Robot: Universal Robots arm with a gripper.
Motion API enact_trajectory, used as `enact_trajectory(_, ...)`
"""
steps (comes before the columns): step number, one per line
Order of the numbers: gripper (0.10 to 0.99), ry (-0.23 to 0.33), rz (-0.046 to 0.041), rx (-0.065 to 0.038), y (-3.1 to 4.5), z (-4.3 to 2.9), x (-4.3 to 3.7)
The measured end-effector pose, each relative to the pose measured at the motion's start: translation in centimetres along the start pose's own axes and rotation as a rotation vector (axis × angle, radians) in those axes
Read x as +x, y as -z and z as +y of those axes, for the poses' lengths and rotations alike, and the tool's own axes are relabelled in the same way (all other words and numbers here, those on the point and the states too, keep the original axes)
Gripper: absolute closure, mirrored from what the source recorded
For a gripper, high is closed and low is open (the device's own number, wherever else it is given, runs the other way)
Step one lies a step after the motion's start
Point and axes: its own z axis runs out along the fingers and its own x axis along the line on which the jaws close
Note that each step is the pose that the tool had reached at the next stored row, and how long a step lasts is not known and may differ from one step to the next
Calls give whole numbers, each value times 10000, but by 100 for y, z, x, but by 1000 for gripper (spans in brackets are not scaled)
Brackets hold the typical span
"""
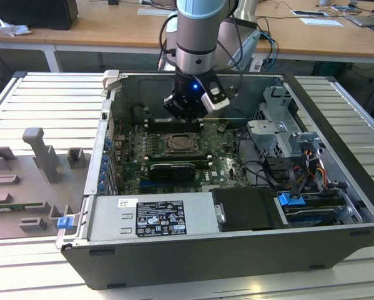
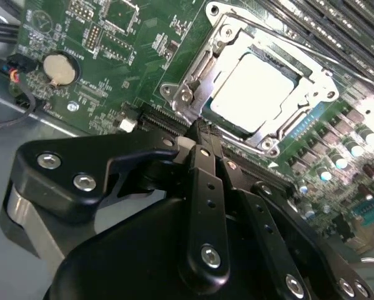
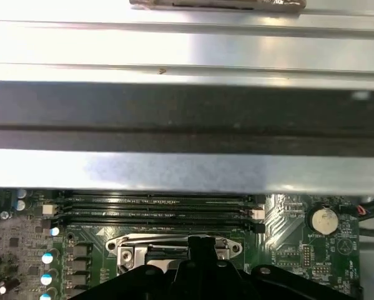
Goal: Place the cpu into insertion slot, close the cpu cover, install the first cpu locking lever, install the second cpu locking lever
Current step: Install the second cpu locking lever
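1. My jaws (image 2: 202,134) are standing closed, fingertips pressed together with nothing between them, in the second wrist view.
2. They are hovering just beside the insertion slot (image 2: 252,84), their tips pointing at its near corner without touching that I can make out.
3. The cpu (image 2: 252,81) is already sitting in that slot, its pale silvery top showing bright and flat.
4. The cpu cover (image 2: 196,78) is lying down around the cpu, so the chip is showing through its square window.
5. Whether any locking lever is hooked in place, I cannot tell.
6. In the first wrist view, my jaws (image 3: 202,247) are sitting right in front of the cover's silvery edge (image 3: 174,245), with the long black memory slots (image 3: 155,209) running just beyond it.
7. A round coin battery (image 2: 57,69) is sitting on the green motherboard (image 2: 99,56), well apart from the socket.
8. In the exterior view, I am reaching down into the open computer case (image 1: 193,250), my jaws (image 1: 185,117) hanging just above the socket (image 1: 180,145).
9. The case is lying on a slatted metal table (image 1: 49,100), with grey fixture blocks (image 1: 40,156) toward the exterior view's left.
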Motion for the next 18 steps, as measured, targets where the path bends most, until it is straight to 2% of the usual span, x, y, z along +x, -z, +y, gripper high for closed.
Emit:
enact_trajectory(3, 980, 0, 1, 1, 127, 10, -2)
enact_trajectory(5, 980, 2, 0, -1, 142, -5, -2)
enact_trajectory(7, 980, 0, 1, 1, 150, -115, 0)
enact_trajectory(9, 980, 1, 1, 0, 153, -166, 1)
enact_trajectory(12, 980, -1, 13, 1, 160, -300, 4)
enact_trajectory(16, 980, -4, 49, -1, 158, -371, 5)
enact_trajectory(18, 980, -4, 51, -5, 156, -438, 7)
